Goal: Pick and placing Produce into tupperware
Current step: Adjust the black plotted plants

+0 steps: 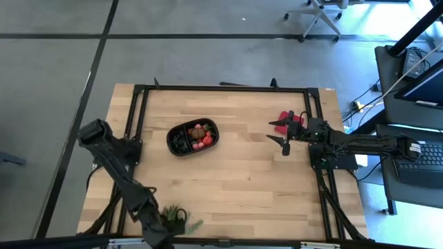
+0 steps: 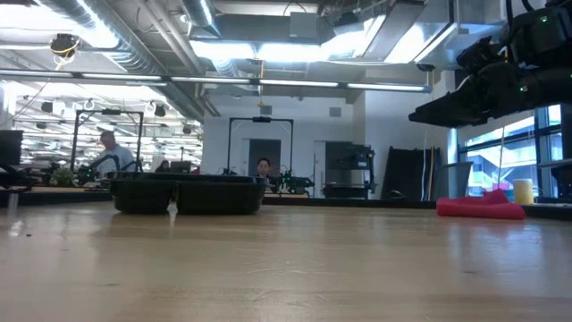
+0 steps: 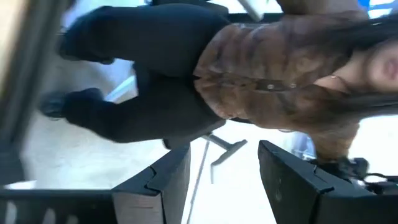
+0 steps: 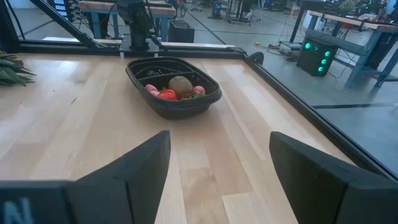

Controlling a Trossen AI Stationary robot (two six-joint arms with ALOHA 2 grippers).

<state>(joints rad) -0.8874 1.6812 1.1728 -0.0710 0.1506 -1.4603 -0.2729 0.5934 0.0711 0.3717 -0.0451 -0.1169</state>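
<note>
- Two dark fingers (image 4: 143,180) of the right gripper (image 4: 217,180) fill the near edge of the right wrist view, spread well apart with nothing between them.
- Beyond them on the wooden bench (image 1: 235,187) sits the tupperware (image 1: 193,137), a black oblong tray, near the middle of the bench and toward the left arm's side.
- Red produce (image 4: 166,94) and a brown round piece (image 4: 181,84) lie inside the tray.
- From above, the right gripper (image 1: 284,136) hovers over the bench's right part, well apart from the tray and just beside a flat red object (image 1: 289,119).
- At the bench's near left edge the left gripper (image 3: 221,186) points off the bench toward a person in a brown jacket (image 3: 280,74); its fingers (image 3: 155,186) stand apart and hold nothing.
- Beside that arm lies a green spiky plant (image 1: 176,216).
</note>
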